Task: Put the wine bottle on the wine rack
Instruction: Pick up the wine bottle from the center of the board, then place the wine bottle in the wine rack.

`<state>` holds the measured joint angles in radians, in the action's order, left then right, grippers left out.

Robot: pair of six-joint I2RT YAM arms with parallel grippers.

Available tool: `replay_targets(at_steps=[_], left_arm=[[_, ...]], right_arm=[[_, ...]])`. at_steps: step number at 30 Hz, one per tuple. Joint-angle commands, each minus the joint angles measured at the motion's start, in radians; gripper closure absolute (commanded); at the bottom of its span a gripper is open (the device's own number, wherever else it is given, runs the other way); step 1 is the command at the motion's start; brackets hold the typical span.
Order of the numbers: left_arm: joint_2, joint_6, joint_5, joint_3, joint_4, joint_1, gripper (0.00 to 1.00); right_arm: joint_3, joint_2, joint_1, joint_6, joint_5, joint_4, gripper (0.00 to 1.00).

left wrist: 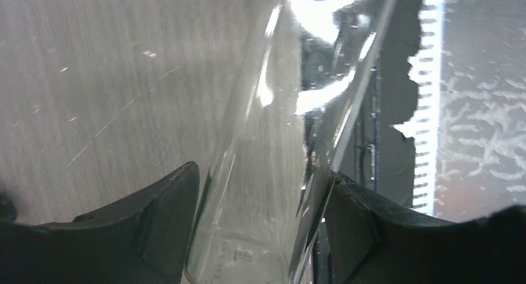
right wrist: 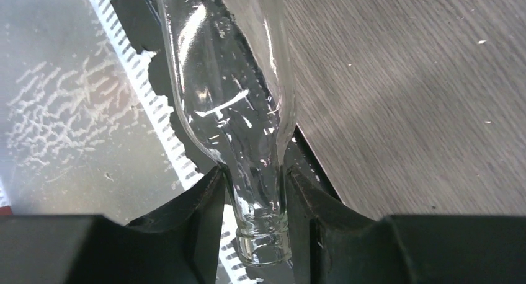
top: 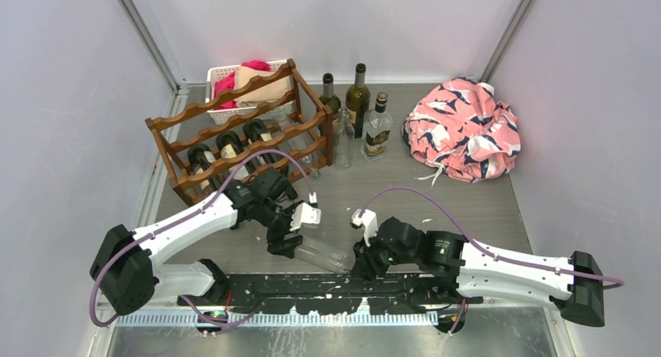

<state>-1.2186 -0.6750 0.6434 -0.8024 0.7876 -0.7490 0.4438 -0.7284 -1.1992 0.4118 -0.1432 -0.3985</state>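
While the clear wine bottle [top: 323, 253] is held sideways in the air above the near edge of the table [top: 468, 201], well apart from the wine rack [top: 204, 102], I work it from both ends, since a long, slick glass body would likely swing if lifted by one end alone. My right gripper [right wrist: 255, 178] is clamped on the narrow neck just above the lip. My left gripper [left wrist: 263, 178] straddles the wide body, its fingers [left wrist: 167, 203] close against the glass on both sides; whether they press or only flank it, I cannot tell. The wrist views show these contacts most clearly. Only the overhead view shows the rack, with dark bottles [top: 230, 146] already lying in it.
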Motion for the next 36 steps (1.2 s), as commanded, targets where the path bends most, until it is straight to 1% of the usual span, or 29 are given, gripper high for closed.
replay_targets(at_steps=[1, 2, 3, 5, 11, 14, 18, 20, 23, 32, 36], left_arm=[[0.010, 0.140, -0.140, -0.049, -0.135, 0.036, 0.26], [0.011, 0.144, -0.143, -0.048, -0.135, 0.037, 0.17], [0.011, 0.147, -0.146, -0.049, -0.136, 0.037, 0.14], [0.016, 0.154, -0.154, -0.053, -0.138, 0.037, 0.12], [0.034, 0.163, -0.169, -0.063, -0.134, 0.037, 0.10], [0.070, 0.190, -0.173, -0.081, -0.132, 0.036, 0.10], [0.165, 0.223, -0.124, -0.108, -0.133, 0.037, 0.10], [0.206, 0.228, -0.094, -0.109, -0.131, 0.037, 0.08], [0.243, 0.224, -0.060, -0.099, -0.116, 0.037, 0.06], [0.240, 0.221, -0.031, -0.088, -0.086, 0.037, 0.07], [0.269, 0.293, -0.034, -0.119, -0.108, 0.037, 0.07]], right_arm=[[0.002, 0.035, 0.027, 0.183, 0.029, 0.127, 0.99], [-0.002, 0.044, 0.034, 0.190, 0.029, 0.127, 0.99], [-0.008, 0.055, 0.043, 0.196, 0.024, 0.128, 0.99], [-0.019, 0.071, 0.058, 0.211, 0.017, 0.130, 0.99], [-0.055, 0.108, 0.109, 0.270, -0.005, 0.138, 0.99], [-0.079, 0.122, 0.152, 0.315, -0.029, 0.150, 0.99], [-0.111, 0.176, 0.207, 0.368, -0.061, 0.163, 0.99], [-0.117, 0.210, 0.227, 0.385, -0.071, 0.165, 0.99], [-0.117, 0.240, 0.257, 0.401, -0.090, 0.163, 0.99], [-0.133, 0.286, 0.281, 0.453, -0.078, 0.168, 0.99], [-0.142, 0.340, 0.285, 0.488, -0.067, 0.170, 0.99]])
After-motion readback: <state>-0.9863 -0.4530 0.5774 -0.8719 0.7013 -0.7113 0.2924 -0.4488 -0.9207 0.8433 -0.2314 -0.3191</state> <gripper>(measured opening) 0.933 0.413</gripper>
